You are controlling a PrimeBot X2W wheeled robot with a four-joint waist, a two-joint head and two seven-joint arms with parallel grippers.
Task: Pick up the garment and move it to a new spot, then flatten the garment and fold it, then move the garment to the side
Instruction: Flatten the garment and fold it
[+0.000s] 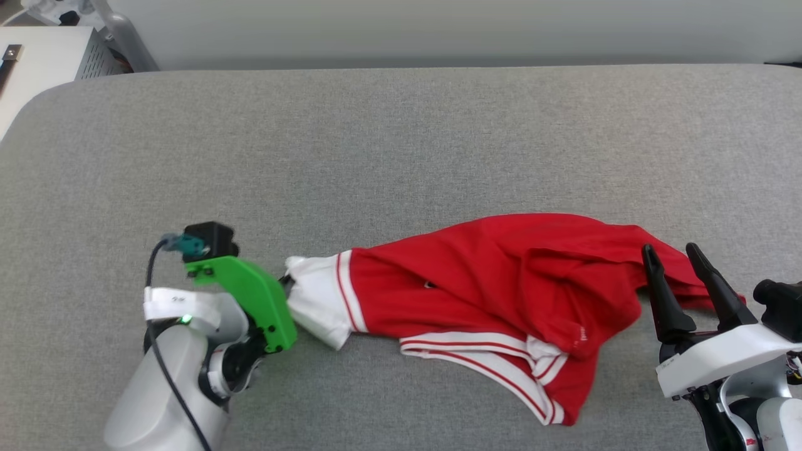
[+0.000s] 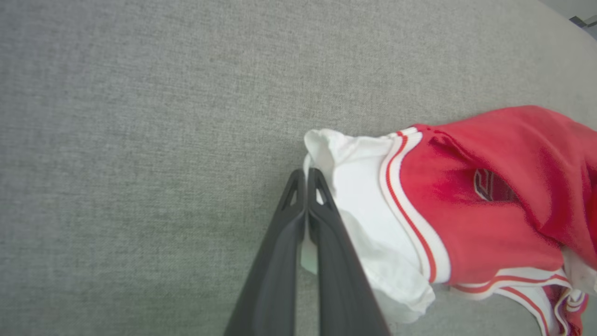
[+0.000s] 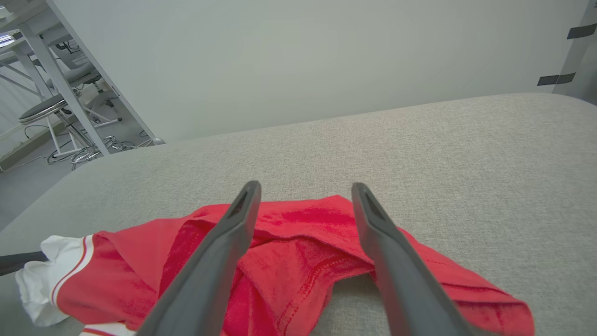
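At the garment's left end, your left gripper (image 2: pixel 306 175) is pinched shut on the edge of the white sleeve (image 2: pixel 364 196). The garment (image 1: pixel 476 275), a red T-shirt, lies crumpled on the grey padded table (image 1: pixel 401 138). At its right end, your right gripper (image 1: pixel 671 250) stands wide open and empty by the red edge. Close on that edge before lifting, so the fabric rises evenly.

Lab-like workroom; stools (image 3: pixel 41 108), desks (image 3: pixel 57 70), floor cables (image 3: pixel 88 156).

garment (image 2: pixel 489 233) cut by left wrist view's right edge, chest print (image 2: pixel 492 186) half hidden by folds
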